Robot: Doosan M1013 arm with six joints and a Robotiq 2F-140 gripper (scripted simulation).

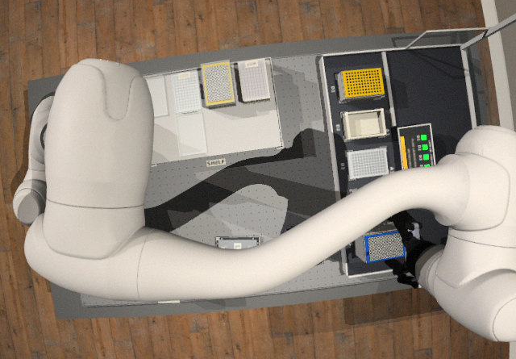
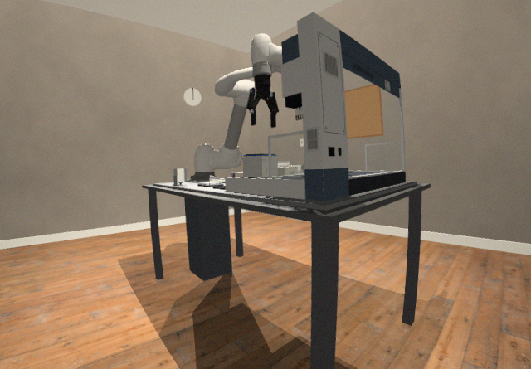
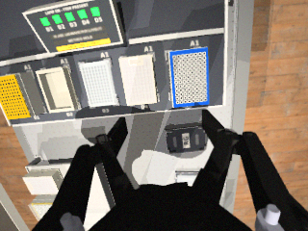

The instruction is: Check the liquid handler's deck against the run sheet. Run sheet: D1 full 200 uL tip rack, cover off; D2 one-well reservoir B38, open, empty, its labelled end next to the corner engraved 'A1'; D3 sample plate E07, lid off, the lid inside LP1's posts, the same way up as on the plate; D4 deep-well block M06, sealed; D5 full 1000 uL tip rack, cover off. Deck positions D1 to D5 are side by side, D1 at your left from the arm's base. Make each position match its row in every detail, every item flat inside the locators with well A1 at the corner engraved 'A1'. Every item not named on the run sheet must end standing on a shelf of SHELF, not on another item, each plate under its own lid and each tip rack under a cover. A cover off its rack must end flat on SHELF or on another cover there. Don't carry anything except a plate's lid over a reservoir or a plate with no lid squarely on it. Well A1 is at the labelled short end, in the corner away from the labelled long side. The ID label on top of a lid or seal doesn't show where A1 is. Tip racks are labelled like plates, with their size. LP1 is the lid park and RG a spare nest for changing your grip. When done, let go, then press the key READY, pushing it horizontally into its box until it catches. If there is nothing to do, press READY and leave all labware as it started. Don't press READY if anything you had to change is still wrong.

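Note:
My gripper (image 2: 262, 119) (image 3: 163, 121) (image 1: 403, 256) is open and empty. It hangs high above the table, just in front of the deck's D4 and D5 end. The deck row shows in the wrist view: a yellow tip rack (image 3: 11, 96) (image 1: 361, 82) at D1, an open cream reservoir (image 3: 55, 88) (image 1: 364, 123) at D2, a white unlidded sample plate (image 3: 98, 83) (image 1: 367, 162) at D3, a sealed deep-well block (image 3: 139, 79) at D4, and a blue-framed tip rack (image 3: 190, 77) (image 1: 384, 245) (image 2: 259, 156) at D5. In the overhead view my arm hides D4. A lid (image 1: 237, 243) lies in the lid park.
SHELF (image 1: 246, 127) holds a yellow-framed rack (image 1: 218, 83), two white plates (image 1: 186, 91) (image 1: 253, 80) and flat clear covers (image 1: 190, 133). The RG nest (image 3: 187, 140) lies below my fingers. The handler's status panel (image 3: 77, 24) (image 1: 416, 144) and tall housing (image 2: 321, 99) stand behind the deck.

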